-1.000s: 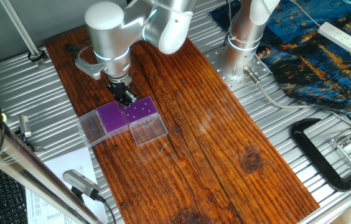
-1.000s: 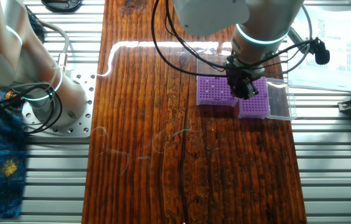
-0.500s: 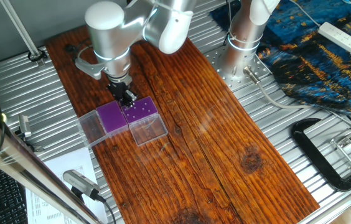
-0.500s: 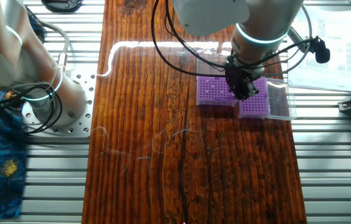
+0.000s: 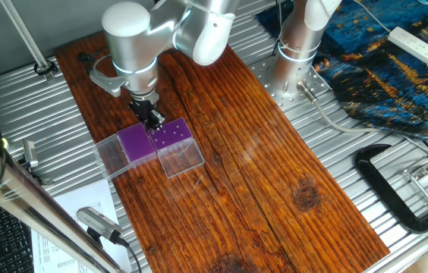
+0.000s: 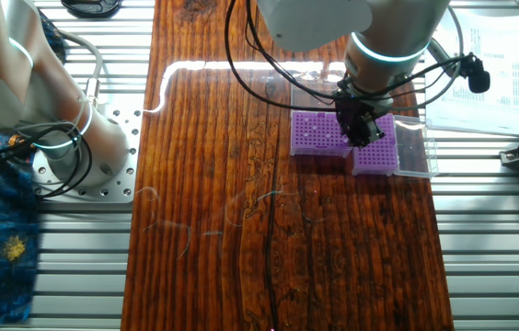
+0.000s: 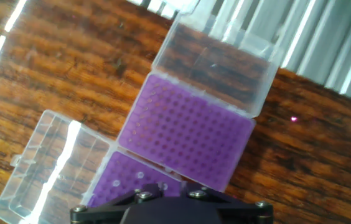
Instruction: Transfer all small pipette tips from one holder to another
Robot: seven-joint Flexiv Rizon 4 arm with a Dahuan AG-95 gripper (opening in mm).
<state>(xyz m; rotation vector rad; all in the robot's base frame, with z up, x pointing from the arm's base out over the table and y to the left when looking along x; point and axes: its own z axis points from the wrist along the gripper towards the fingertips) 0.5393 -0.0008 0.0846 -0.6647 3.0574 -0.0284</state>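
Your gripper (image 5: 154, 119) hung upper left of frame, over seam between two holders (image 5: 158, 142). Fingers hidden in hand view; spread and any grasp: cannot tell.

Even, bright light fills both fixed views, which are sharp throughout. A white streak of glare crosses the wooden board (image 6: 241, 66) beyond the gripper (image 6: 359, 133). The hand view is softer; light streaks gleam on the clear lid (image 7: 45, 162) beside the fingers, and shadows stay faint.
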